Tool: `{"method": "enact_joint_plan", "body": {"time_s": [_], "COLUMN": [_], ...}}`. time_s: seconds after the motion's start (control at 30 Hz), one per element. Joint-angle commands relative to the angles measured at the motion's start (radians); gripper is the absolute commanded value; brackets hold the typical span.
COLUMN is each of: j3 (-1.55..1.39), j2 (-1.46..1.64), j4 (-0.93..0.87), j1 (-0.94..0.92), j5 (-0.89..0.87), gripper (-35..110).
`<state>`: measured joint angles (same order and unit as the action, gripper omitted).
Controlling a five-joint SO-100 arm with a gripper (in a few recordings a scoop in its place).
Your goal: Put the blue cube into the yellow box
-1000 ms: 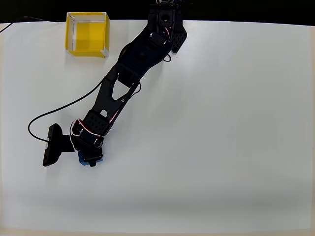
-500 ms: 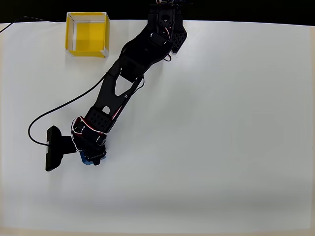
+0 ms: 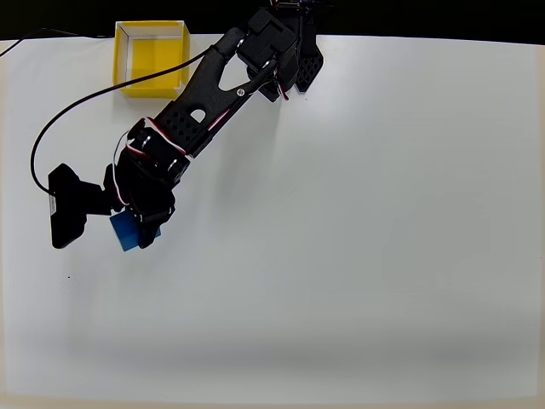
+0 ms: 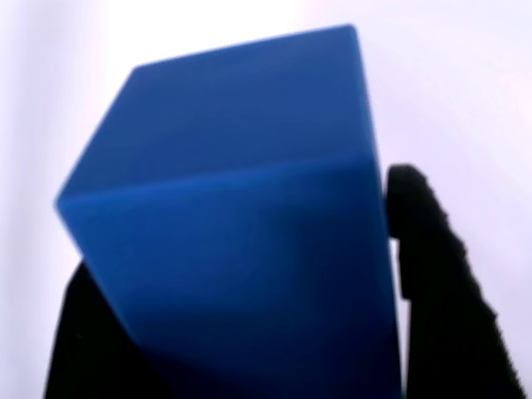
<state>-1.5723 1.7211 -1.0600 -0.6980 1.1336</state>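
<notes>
Carrying the blue cube (image 3: 126, 229) clamped between its fingers, the gripper (image 3: 136, 228) is travelling up the white surface (image 3: 358, 239) toward the yellow box (image 3: 152, 58), which is waiting empty at the far edge. Compared with a second ago, the arm is folding back and the cube is sitting noticeably closer to the box.

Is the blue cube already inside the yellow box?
No, in the overhead view the blue cube sits in the gripper, well apart from the yellow box.
</notes>
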Motion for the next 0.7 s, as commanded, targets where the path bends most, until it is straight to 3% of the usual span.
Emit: {"method": "enact_joint_plan", "body": {"time_s": [0.0, 0.33, 0.67], "j3": [-0.089, -0.518, -0.644], "j2": [0.362, 0.718, 0.75], "j4": [-0.074, -0.091, -0.144], "j1": [-0.161, -0.609, -0.834], "j5": [0.041, 0.23, 0.302], "gripper": [17, 16, 15]}}
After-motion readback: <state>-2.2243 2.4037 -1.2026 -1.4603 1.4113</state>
